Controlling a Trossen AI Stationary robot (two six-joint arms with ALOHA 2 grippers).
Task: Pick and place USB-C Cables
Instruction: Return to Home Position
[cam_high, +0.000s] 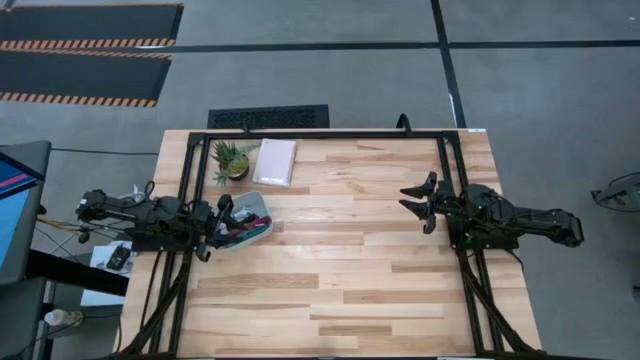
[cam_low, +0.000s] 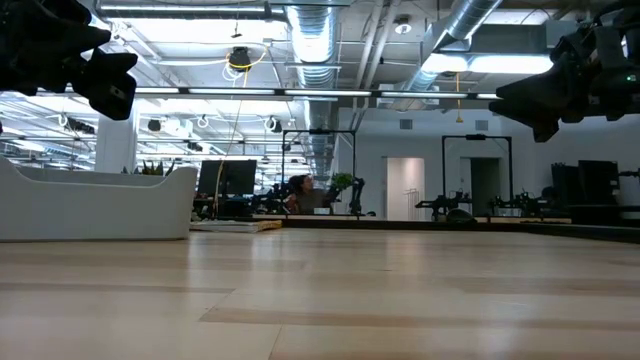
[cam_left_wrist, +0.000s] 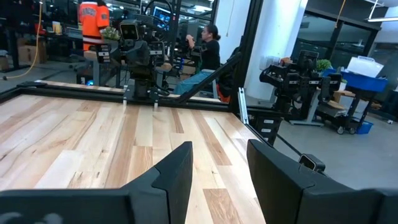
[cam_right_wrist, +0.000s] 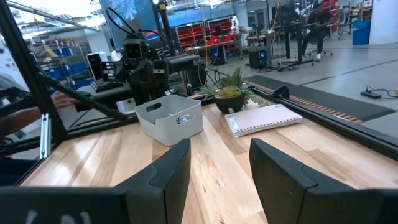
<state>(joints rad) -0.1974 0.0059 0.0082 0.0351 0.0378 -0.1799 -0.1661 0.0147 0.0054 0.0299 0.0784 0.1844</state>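
Observation:
The cable bundles (cam_high: 247, 231) lie inside the pale tray (cam_high: 262, 205) near the table's left edge; magenta, teal and dark strands show in the high view, and a bit of cable shows over the tray's rim (cam_right_wrist: 183, 119) in the right wrist view. My left gripper (cam_high: 220, 228) hovers above the tray's near-left side, fingers open (cam_left_wrist: 217, 163). My right gripper (cam_high: 417, 206) hangs open above the table's right half, fingers (cam_right_wrist: 219, 163) pointing toward the tray. Neither touches anything.
A white notebook (cam_high: 275, 161) lies at the far edge beside a small potted plant (cam_high: 231, 158). The tray's wall (cam_low: 95, 203) stands at the left in the low view. Bare wood (cam_high: 340, 260) spreads between the arms. People and other rigs show in the room behind.

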